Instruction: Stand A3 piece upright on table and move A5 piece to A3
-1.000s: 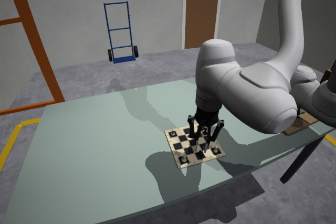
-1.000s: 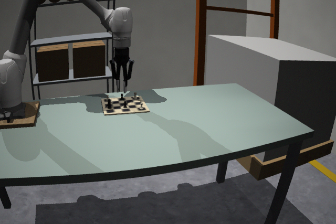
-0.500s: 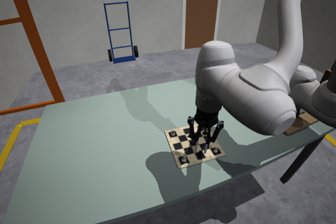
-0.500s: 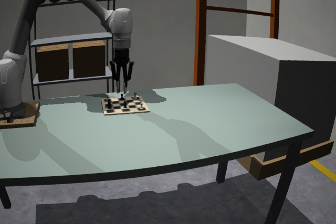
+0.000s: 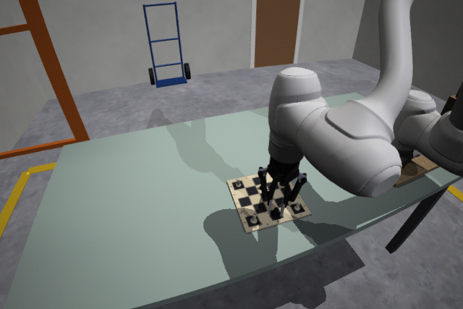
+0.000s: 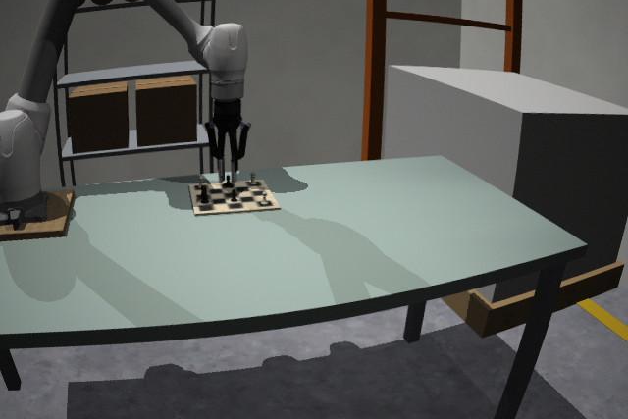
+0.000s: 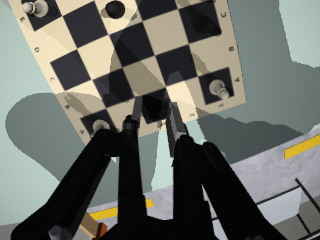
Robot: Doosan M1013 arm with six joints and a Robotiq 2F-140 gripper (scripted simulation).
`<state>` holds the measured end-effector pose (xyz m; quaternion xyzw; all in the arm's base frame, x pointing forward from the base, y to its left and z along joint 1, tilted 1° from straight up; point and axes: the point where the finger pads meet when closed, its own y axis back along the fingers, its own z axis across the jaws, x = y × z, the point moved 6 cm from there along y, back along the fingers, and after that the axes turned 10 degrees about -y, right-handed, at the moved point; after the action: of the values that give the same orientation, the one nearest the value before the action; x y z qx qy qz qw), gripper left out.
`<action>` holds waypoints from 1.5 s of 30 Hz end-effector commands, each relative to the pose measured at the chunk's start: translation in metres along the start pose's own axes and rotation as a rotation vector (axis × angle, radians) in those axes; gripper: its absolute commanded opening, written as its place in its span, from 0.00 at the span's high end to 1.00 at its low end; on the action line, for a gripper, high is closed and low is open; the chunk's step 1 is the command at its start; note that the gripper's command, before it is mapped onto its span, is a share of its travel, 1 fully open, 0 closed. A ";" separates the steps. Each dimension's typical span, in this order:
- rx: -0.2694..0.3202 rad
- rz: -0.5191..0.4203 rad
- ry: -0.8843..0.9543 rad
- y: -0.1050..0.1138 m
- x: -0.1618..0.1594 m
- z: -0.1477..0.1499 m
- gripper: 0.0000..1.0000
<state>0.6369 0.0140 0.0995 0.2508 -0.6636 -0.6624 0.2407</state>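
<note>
1 black piece (image 7: 158, 108) btwn fingertips, end effector (image 7: 155, 115) half-spread, gripping nothing, over board (image 7: 50, 34)

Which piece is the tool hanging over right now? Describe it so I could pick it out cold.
On the pale green table a small chessboard lies close to the arm. Along the board's edge under the tool, two pale pieces stand on the corner squares. The dark piece midway between them, straddled by the tool's fingers, is the only dark one on that edge.

A chessboard (image 5: 243, 191) lies on the desk (image 5: 130, 193); the gripper (image 5: 275, 213) hangs over its 5 o'clock edge, jaws narrowly parted around a dark piece (image 5: 274, 214).
</note>
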 end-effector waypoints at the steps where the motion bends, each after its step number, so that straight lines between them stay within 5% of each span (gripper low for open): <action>1: 0.000 0.000 0.000 -0.004 0.000 0.000 0.80; 40: 0.000 0.000 0.000 -0.005 0.000 0.000 0.80; 41: 0.000 0.000 0.000 -0.005 0.000 0.000 1.00; 45: 0.000 0.000 0.000 -0.005 0.000 0.000 1.00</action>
<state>0.6371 0.0140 0.0944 0.2509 -0.6637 -0.6623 0.2407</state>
